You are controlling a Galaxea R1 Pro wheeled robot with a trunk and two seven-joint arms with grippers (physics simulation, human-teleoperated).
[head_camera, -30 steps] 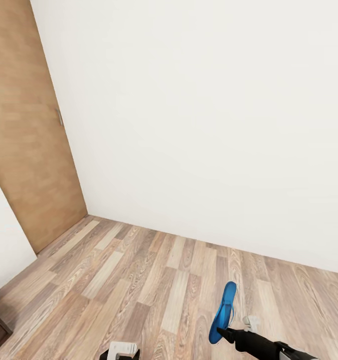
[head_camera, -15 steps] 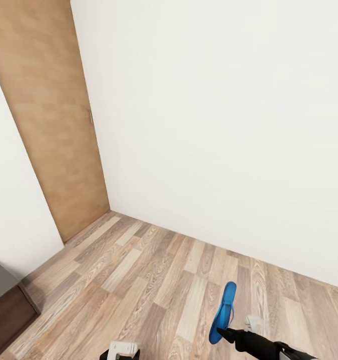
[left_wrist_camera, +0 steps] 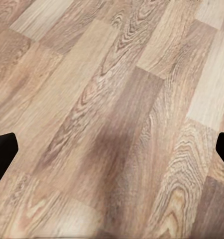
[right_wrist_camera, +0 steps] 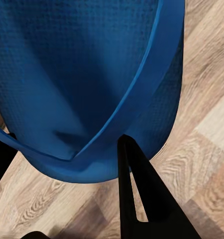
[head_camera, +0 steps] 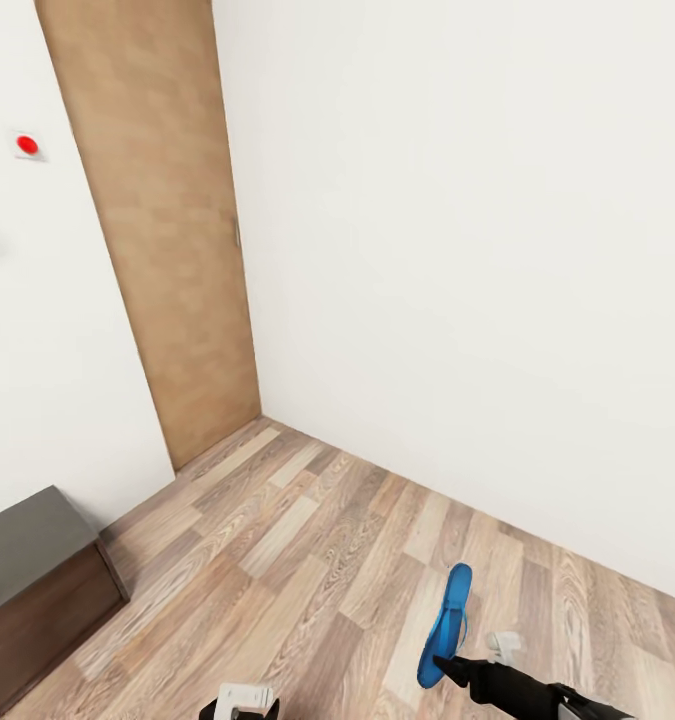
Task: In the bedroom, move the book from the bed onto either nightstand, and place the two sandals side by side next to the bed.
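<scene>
My right gripper [head_camera: 443, 662] is shut on one bright blue sandal [head_camera: 447, 620], which hangs above the wood-plank floor at the lower right of the head view. Up close, the sandal [right_wrist_camera: 82, 74] has its strap between my dark fingers [right_wrist_camera: 137, 194]. My left gripper [head_camera: 242, 700] sits at the bottom edge of the head view. Its wrist view looks down on bare floor planks [left_wrist_camera: 112, 99], with the left gripper [left_wrist_camera: 112, 154] open and nothing between its fingertips. The book, the bed and the nightstand are out of view.
A tan wooden door [head_camera: 167, 250] stands in the room's corner at the left, between white walls. A low dark cabinet with a grey top [head_camera: 37, 580] sits at the lower left. A small red button [head_camera: 27, 145] is on the left wall.
The whole view has turned left: the door and corner slid right in the picture, and the dark cabinet and red button came into sight. The sandal stays held by my right gripper.
</scene>
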